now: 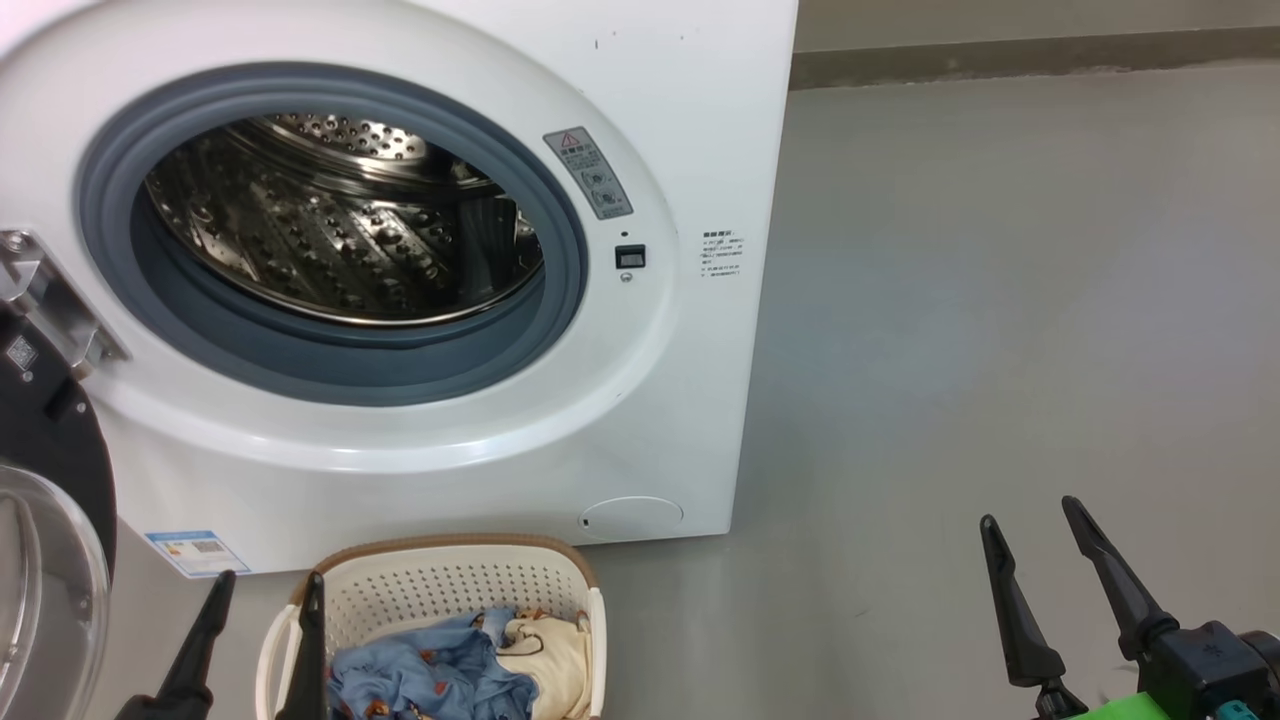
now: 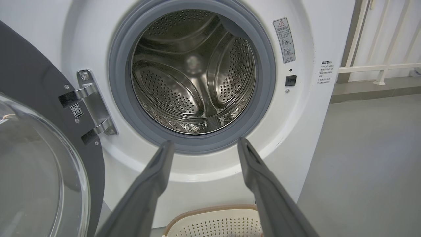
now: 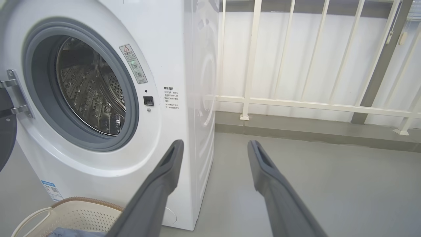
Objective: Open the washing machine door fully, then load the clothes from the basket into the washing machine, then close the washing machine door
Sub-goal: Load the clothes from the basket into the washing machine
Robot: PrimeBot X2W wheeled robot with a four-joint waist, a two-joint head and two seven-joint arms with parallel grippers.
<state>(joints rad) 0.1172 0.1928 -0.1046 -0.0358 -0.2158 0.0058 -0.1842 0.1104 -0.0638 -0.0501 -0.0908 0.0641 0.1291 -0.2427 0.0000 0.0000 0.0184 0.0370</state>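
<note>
Grey floor (image 1: 1000, 300), basket (image 1: 440, 545) at the near edge of the head view, parked at the foot of the washing machine (image 1: 680, 100). Left gripper (image 1: 268, 580) hovers at the basket's left rim, fingers spread, nothing between them. The clothes (image 1: 440, 670) lie just right of it and lower: blue heap nearest, cream piece by the right wall. Right gripper (image 1: 1030, 512) is spread too, empty, well apart over bare floor, so the left arm is nearer. Washing machine door (image 1: 50, 450) hangs swung out left. Left wrist aims level at the drum (image 2: 194, 72); my read: pitch down first.
</note>
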